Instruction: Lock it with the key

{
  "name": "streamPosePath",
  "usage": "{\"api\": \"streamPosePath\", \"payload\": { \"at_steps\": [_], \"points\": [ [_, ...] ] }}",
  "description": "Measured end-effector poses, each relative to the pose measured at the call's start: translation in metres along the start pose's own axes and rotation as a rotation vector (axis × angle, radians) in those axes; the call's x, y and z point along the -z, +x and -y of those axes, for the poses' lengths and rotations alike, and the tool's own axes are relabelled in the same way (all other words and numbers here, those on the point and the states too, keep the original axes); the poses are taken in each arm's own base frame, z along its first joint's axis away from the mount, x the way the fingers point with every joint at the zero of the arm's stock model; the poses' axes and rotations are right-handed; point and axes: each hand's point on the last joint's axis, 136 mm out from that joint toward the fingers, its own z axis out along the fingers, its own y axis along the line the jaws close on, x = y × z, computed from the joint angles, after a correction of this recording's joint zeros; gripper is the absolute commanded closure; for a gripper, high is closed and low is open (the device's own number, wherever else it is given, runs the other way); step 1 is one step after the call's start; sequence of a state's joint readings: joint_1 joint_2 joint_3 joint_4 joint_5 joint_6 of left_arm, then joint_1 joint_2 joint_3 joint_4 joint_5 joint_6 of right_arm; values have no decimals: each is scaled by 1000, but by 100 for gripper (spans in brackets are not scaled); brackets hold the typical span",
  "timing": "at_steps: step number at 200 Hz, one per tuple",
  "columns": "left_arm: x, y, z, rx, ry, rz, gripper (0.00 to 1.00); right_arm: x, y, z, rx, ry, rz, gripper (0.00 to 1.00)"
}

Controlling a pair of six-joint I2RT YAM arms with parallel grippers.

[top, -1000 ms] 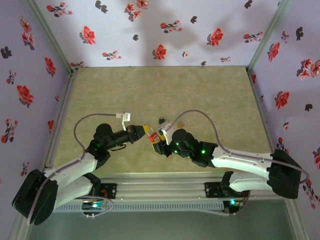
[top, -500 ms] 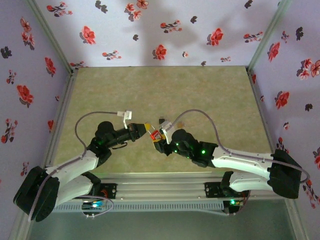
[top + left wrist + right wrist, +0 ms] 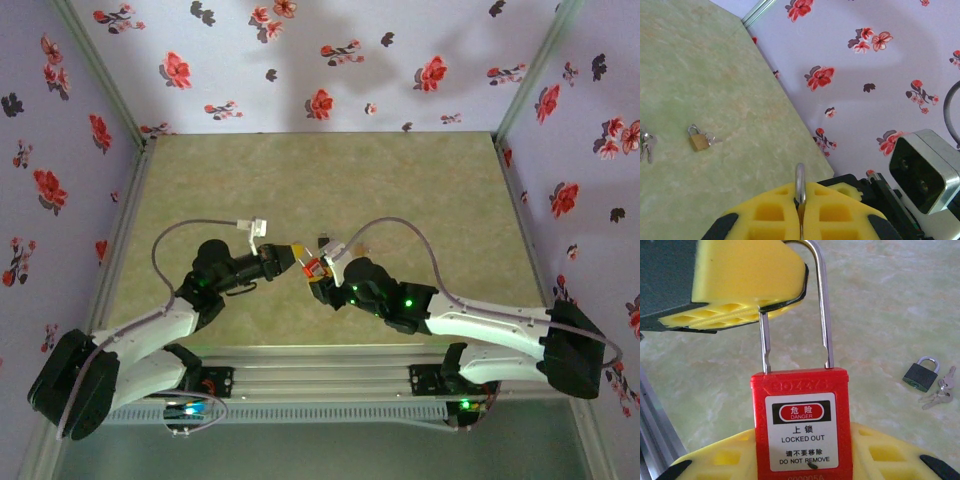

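The key I cannot place. The underside of the red padlock (image 3: 801, 425) is cut off at the picture's edge and sunk between the yellow pads of my right end effector (image 3: 802, 462). A dark speck (image 3: 322, 240) on the tabletop (image 3: 330, 180) just behind my two end effectors is too small to name, so I cannot tell the key's heading or long axis. My right end effector grasps the padlock's body, label toward its camera. My left end effector (image 3: 800, 212) is clenched on the top of the silver shackle (image 3: 824, 300), so the lock's long axis runs from one to the other. Farther off, a small brass padlock (image 3: 699, 142) and a bunch of silver keys (image 3: 646, 142) lie apart on the pale green marbled surface. Lilac walls (image 3: 330, 60) printed with red flowers close it in.
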State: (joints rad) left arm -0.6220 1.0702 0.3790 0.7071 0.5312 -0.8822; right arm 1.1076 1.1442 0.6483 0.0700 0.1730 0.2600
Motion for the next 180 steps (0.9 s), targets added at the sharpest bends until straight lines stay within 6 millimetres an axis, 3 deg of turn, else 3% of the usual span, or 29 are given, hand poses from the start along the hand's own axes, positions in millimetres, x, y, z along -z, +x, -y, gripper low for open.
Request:
{"api": "streamPosePath", "payload": {
  "at_steps": [180],
  "points": [
    [-2,4,-19,20,-114,-20,100,-11,10,5,24,52,-61,100]
  ]
}}
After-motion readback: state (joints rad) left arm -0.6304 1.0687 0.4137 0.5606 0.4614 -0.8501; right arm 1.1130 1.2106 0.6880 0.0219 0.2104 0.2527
